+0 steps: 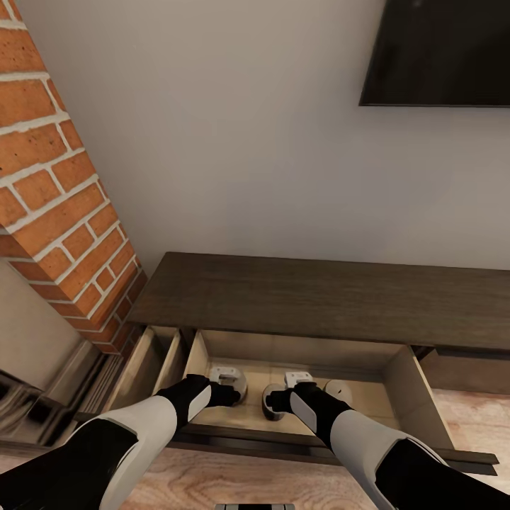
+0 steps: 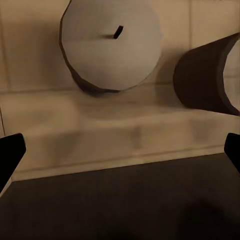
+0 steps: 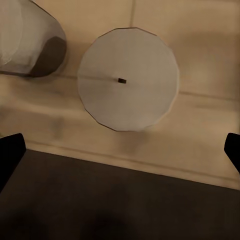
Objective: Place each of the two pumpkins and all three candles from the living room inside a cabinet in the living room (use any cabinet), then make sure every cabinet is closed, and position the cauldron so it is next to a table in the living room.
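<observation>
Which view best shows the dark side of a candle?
The left wrist view: the upright candle at the right edge shows its dark side and pale top, slightly cropped. The right wrist view shows it whole, from above; the head view shows it small.

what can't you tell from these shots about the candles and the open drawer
- Head view: the left pincer and right pincer cover most of the candles in the open drawer, so their count is unclear.
- Left wrist view: one candle is nearly whole; a second candle is cut off by the edge.
- Pumpkins: whether the narrow drawer beside it holds any is hidden by its walls.
</observation>
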Robot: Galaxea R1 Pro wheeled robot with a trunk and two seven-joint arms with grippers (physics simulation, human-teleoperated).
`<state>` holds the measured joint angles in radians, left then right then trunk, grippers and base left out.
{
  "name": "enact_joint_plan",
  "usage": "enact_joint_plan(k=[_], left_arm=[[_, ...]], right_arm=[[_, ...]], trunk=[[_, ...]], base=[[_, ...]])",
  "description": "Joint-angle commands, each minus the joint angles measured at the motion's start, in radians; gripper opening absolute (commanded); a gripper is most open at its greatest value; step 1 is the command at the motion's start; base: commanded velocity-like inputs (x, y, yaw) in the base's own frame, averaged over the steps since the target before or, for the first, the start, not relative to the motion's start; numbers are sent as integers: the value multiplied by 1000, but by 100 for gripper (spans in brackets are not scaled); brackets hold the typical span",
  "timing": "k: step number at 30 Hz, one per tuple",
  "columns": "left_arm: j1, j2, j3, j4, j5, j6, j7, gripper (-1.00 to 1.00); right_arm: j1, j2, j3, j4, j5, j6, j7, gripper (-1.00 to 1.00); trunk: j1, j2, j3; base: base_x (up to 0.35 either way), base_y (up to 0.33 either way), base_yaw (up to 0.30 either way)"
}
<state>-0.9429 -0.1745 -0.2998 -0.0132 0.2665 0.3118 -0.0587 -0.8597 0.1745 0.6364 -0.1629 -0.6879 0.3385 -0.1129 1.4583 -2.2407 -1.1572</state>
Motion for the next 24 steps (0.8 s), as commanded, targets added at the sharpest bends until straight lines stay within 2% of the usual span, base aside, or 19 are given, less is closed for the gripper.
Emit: enact_joint_plan(k=[1,18,24], left_arm=[[0,0,-8,-1,9,4,-1,100],[-1,0,-8,-1,10,4,-1,100],[-1,0,-8,-1,10,4,0,100]], right_arm=[[0,0,6,-1,-9,4,-7,100],[-1,0,6,-1,-9,4,-8,100],[0,0,6,-1,-9,4,-9,100]], trunk=[[0,0,-1],[-65,119,53],[-65,119,53]], base=[[0,0,0],[0,0,0],[0,0,0]])
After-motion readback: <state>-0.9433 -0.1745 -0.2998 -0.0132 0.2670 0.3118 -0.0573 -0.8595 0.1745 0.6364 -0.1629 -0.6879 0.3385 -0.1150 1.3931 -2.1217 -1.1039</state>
